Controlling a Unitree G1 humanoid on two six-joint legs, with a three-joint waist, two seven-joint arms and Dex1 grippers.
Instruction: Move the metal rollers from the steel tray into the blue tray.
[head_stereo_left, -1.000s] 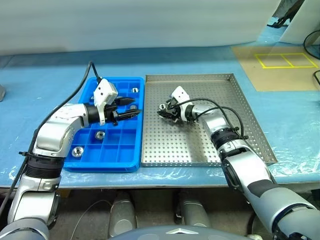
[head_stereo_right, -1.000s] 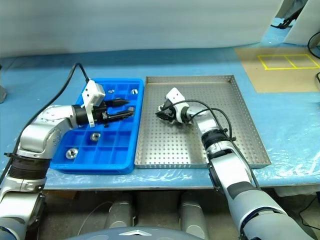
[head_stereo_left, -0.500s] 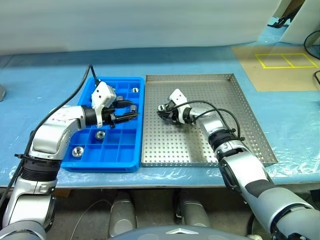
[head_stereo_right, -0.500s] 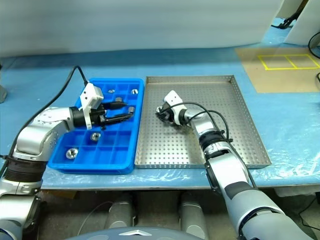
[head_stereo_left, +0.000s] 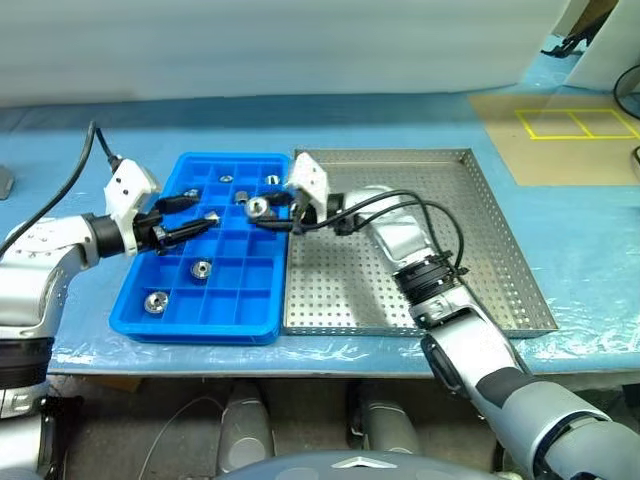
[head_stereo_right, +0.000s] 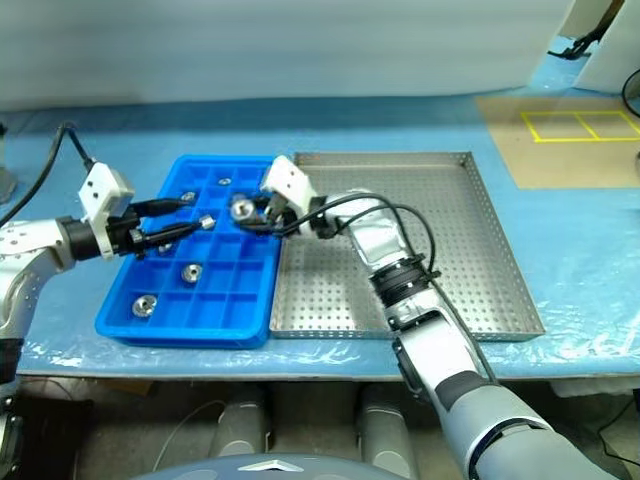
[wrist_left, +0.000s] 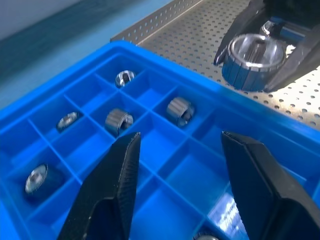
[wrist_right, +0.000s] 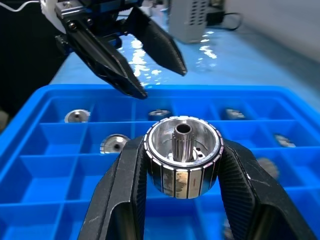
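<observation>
My right gripper is shut on a metal roller, a shiny ribbed cylinder with a centre hub. It holds the roller above the right-hand columns of the blue tray. My left gripper hovers over the blue tray's left half, open and holding nothing, its tips pointing towards the held roller. Several rollers lie in separate compartments of the blue tray, among them one at mid-tray and one near the front left corner. The steel tray lies directly right of the blue tray, and its visible perforated floor is bare.
Both trays rest on a blue-covered table. My right forearm and its cable stretch across the left part of the steel tray. A brown mat with yellow taped squares lies at the far right.
The right gripper shut on a roller in the steel tray, then lifted it and carried it left over the blue tray. The left gripper drew back to the left.
</observation>
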